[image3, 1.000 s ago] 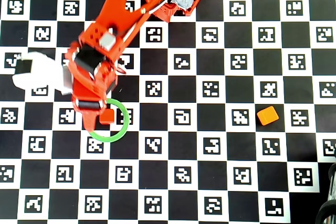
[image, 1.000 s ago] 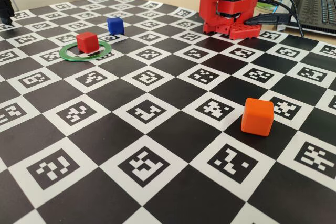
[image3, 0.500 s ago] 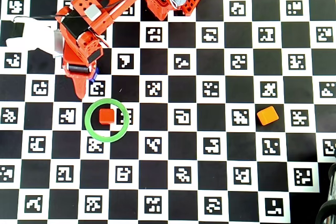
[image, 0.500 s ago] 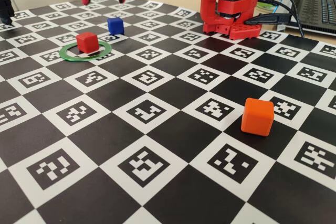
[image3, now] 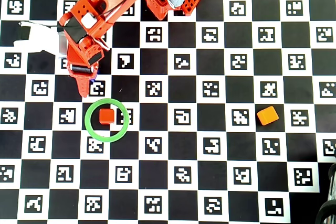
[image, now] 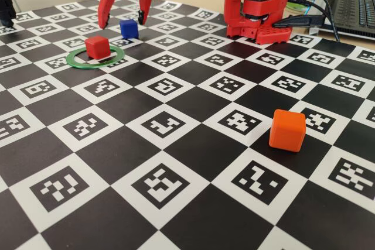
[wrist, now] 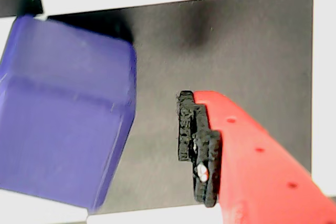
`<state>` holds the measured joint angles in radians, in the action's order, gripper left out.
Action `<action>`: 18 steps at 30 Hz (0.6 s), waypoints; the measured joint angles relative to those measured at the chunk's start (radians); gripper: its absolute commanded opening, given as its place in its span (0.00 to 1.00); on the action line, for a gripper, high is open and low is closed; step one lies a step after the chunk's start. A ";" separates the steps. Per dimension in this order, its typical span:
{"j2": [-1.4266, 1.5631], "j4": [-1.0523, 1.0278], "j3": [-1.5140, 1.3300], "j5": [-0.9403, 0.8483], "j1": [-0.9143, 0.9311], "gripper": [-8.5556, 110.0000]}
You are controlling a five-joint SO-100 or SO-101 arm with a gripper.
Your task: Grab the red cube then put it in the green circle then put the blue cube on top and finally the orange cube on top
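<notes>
red cube [image: 96, 46] inside green circle [image: 79, 61]

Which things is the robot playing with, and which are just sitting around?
Part of the job:
- small matte red plastic cube, inside the thin flat green ring
- small deep blue plastic cube, between the gripper's open fingers
- small bright orange plastic cube

Just lying about:
- grey laptop
- black cables

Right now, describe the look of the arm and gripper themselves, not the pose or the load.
The arm is red-orange printed plastic with boxy black and grey motor blocks and thin cables along its links. The gripper has two long, tapering red fingers. In the wrist view, one finger shows small round holes and a rough black pad on its inner face.
</notes>
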<state>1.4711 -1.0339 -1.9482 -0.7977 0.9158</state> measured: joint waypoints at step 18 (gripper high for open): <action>-0.021 0.029 0.000 0.129 0.000 0.47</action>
<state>1.4496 -1.0048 -1.9482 -0.6688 0.9158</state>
